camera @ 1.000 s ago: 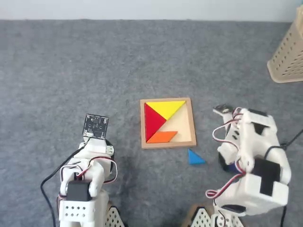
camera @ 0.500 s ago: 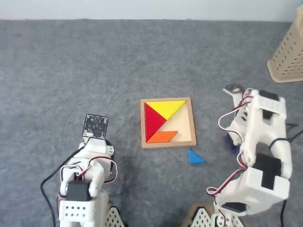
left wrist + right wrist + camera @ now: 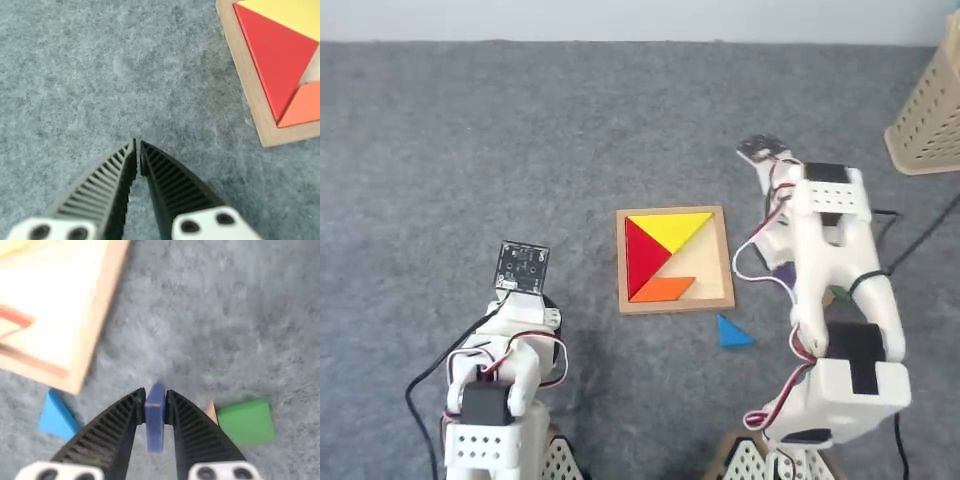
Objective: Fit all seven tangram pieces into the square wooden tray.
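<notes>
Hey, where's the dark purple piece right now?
The dark purple piece is clamped in the right gripper, just off the wooden tray's right edge, with the green piece and blue triangle close by.

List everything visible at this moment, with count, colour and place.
wooden tray: one, light wood, mid-table
yellow triangle: one, in the tray, far side
red triangle: one, in the tray, left side
orange piece: one, in the tray, near edge
blue triangle: one, on the grey carpet just off the tray's near right corner
green piece: one, on the carpet right of the tray
blue-purple piece: one, held off the carpet
basket: one, beige, far right
left gripper: shut, empty, left of the tray
right gripper: shut on the blue-purple piece
</notes>
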You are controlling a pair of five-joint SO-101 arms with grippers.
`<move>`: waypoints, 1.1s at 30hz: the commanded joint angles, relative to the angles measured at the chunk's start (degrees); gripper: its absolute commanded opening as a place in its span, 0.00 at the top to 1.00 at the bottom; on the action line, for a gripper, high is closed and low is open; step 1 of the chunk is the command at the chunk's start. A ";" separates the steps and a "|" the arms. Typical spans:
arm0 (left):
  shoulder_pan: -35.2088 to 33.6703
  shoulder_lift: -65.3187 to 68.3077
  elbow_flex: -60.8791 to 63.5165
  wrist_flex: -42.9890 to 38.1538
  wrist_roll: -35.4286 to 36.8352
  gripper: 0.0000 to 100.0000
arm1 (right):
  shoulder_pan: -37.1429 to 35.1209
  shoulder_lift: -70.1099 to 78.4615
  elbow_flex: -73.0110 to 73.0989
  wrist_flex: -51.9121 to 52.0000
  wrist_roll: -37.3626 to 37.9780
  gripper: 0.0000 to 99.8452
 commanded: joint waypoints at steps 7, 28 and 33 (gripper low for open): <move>-0.26 -0.18 -0.31 0.26 0.53 0.99 | -1.36 -0.31 -2.81 -1.54 -1.41 0.93; -0.26 -0.18 -0.31 0.26 0.53 0.99 | -0.31 -1.01 1.93 -1.10 -1.67 0.98; -0.26 -0.18 -0.31 0.26 0.53 0.99 | 7.16 -1.01 -4.48 3.21 -1.41 0.97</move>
